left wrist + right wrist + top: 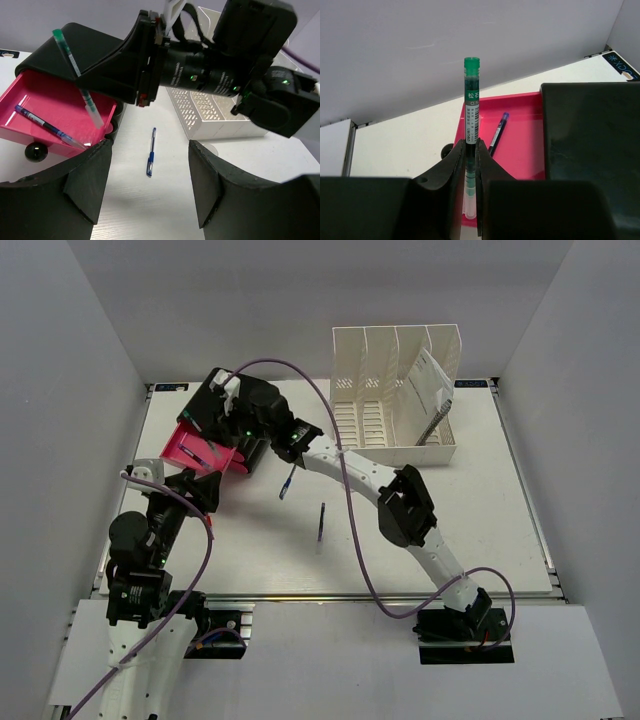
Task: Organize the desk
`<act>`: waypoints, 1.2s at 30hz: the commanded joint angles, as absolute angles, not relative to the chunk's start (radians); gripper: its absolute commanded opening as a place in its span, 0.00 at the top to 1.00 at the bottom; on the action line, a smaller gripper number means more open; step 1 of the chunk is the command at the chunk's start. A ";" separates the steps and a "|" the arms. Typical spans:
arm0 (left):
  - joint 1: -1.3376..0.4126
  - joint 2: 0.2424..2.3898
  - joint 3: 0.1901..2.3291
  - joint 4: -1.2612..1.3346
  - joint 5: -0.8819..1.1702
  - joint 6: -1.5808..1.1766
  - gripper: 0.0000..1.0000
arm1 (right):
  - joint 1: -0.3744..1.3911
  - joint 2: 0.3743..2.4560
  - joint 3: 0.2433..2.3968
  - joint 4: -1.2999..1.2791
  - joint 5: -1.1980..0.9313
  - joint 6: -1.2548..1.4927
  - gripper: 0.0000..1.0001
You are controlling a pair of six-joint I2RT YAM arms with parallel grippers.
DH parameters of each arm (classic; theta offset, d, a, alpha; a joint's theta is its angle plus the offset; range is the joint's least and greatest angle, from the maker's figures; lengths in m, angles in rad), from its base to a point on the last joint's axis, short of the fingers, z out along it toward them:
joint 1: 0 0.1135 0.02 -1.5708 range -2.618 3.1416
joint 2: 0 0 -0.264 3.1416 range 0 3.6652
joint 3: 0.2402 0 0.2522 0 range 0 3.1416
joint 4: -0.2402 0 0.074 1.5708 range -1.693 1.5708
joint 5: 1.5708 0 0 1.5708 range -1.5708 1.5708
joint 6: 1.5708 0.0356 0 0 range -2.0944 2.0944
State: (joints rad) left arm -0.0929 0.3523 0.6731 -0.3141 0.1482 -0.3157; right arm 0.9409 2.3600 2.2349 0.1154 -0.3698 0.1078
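The worktop (480, 530) is a flat, smooth white rectangle filling the middle of the overhead view, with plain grey walls around it and a silver metal rail (330, 595) along its near edge. At its back left sits one shallow, glossy pink plastic tray (50, 105). The right gripper (471, 150), with matte black wedge-shaped fingers, is clamped on a slim clear pen with a green cap (472, 100), held tilted over the tray. The left gripper (147, 185) stands with its jaws wide apart, holding nothing, just in front of the tray. There are five pens: the green one, a blue pen (497, 132) lying in the tray, and three on the bare worktop, a blue-capped pen (286, 483), a dark one (321, 521) and a red one. One white slotted file rack (395, 390) stands at the back right, with a white booklet (428, 385) leaning in it.
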 commanded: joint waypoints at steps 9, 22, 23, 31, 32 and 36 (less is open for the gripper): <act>-0.086 0.345 0.683 -0.324 0.129 -0.321 0.28 | 0.965 2.413 2.249 0.275 -0.268 0.109 1.00; -0.086 0.353 0.684 -0.328 0.118 -0.322 0.28 | 0.965 2.398 2.223 0.244 -0.285 0.077 0.61; -0.086 0.354 0.684 -0.330 0.118 -0.322 0.27 | 0.966 2.393 2.223 0.239 -0.287 0.077 0.61; -0.086 0.376 0.670 -0.315 0.164 -0.322 0.29 | 0.939 2.307 2.250 0.102 -0.385 0.072 0.84; -0.086 0.397 0.667 -0.298 0.185 -0.322 0.33 | 0.925 2.268 2.252 0.063 -0.403 0.061 0.90; -0.086 0.491 0.658 -0.258 0.336 -0.313 0.66 | 0.861 2.114 2.160 -0.142 -0.497 0.041 1.00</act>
